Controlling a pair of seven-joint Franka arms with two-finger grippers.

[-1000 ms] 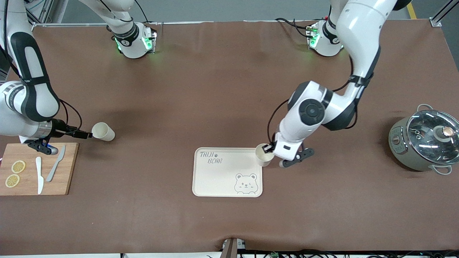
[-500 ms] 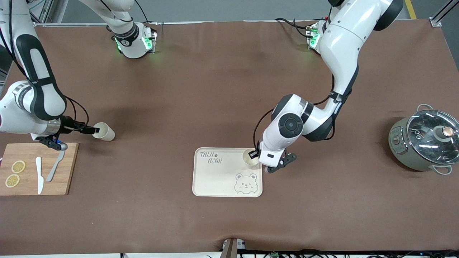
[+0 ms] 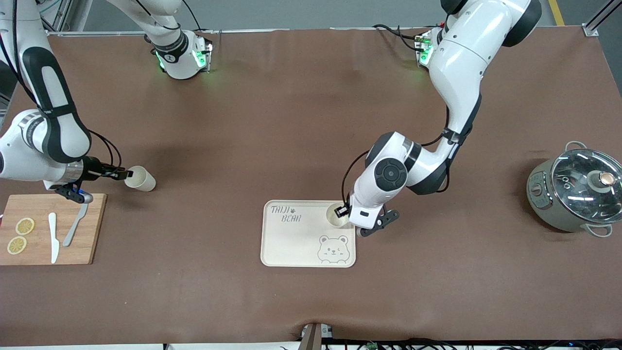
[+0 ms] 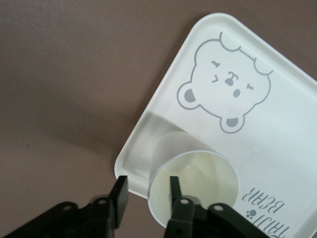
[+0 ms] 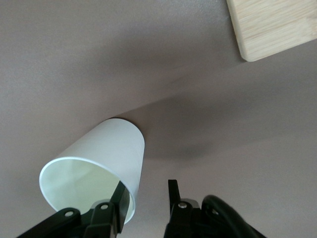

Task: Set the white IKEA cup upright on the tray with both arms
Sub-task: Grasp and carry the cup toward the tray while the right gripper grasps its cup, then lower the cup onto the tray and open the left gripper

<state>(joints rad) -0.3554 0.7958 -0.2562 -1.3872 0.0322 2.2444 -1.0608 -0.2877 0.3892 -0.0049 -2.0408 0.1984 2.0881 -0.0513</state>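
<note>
One white cup (image 3: pixel 337 214) stands upright on the cream bear-face tray (image 3: pixel 296 243), in the corner toward the left arm's end. My left gripper (image 3: pixel 344 211) is open at its rim, one finger inside and one outside. In the left wrist view the cup (image 4: pixel 193 173) sits on the tray (image 4: pixel 277 129) and the gripper (image 4: pixel 147 187) straddles its wall. A second white cup (image 3: pixel 141 178) stands upright on the table. My right gripper (image 3: pixel 125 173) is open at its mouth. In the right wrist view this cup (image 5: pixel 106 148) has one finger of the gripper (image 5: pixel 147 191) inside its rim.
A bamboo cutting board (image 3: pixel 92 228) with two lemon slices and two knives lies at the right arm's end, nearer to the front camera than the second cup; its corner shows in the right wrist view (image 5: pixel 267 25). A pot with a glass lid (image 3: pixel 576 194) stands at the left arm's end.
My left gripper carried the cup from the tray's edge onto the tray, where it now stands. My right gripper moved down at the second cup's mouth.
</note>
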